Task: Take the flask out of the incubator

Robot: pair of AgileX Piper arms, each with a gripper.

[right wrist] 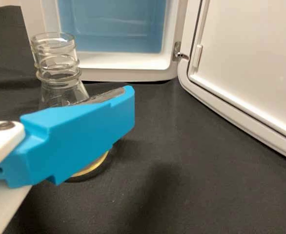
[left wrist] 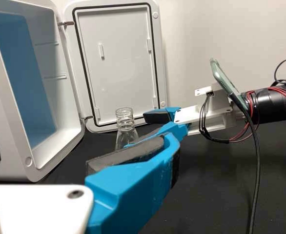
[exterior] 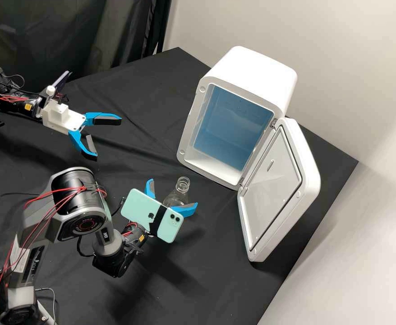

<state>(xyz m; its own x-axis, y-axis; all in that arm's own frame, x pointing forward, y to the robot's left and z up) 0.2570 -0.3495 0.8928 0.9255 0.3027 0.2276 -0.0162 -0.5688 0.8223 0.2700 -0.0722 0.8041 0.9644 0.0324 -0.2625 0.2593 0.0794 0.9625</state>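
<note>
Two grippers are mine. My right gripper (exterior: 172, 197) is spread wide, one blue finger on either side of the flask (exterior: 180, 189); I cannot tell whether a pad touches the glass. The flask stands upright and uncapped on the black tabletop (exterior: 153, 99), outside the incubator (exterior: 252, 76) and just before its lower rim. My left gripper (exterior: 99, 135) hangs spread and empty, well apart from both. The incubator's door (exterior: 292, 180) is swung fully open beside the flask, its outer side near the tabletop's edge. Bare tabletop lies between my left gripper and the incubator's mouth.
</note>
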